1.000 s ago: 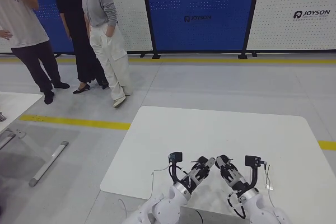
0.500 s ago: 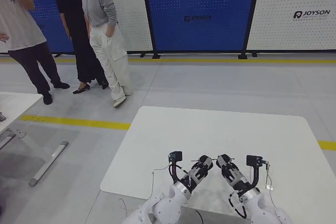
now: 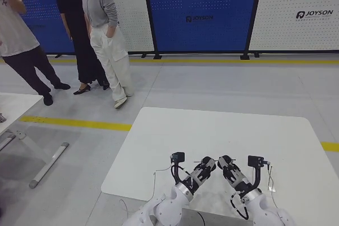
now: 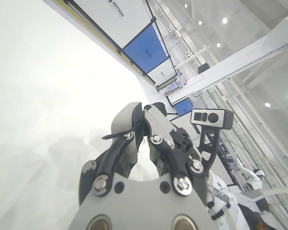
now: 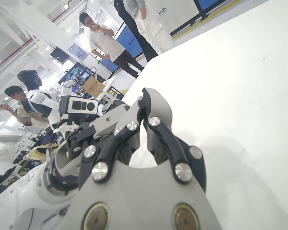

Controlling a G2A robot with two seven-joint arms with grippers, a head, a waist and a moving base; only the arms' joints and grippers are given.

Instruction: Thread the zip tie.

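The zip tie is pinched in the left gripper, over the white table near its front edge. The step in hand looks like bringing the tie's free end to its head. Doing that well calls for a firm pinch from the left gripper, so the strap cannot twist. The 2 grippers should close the last gap slowly and along the strap's own line. The slot in the head is likely narrow, and so thin a strap will probably buckle if pushed off-axis. A hold close to the end being fed would leave less strap to flex.

The tie is a thin black strap, flat and slightly bowed. 1 short length sticks out sideways from between the left gripper's fingers, which are closed tight on it. Its head I cannot make out.

The right gripper sits just beside the left, nearly tip to tip in the top view. Its fingers are pressed together too. I cannot tell whether any part of the tie lies between them.
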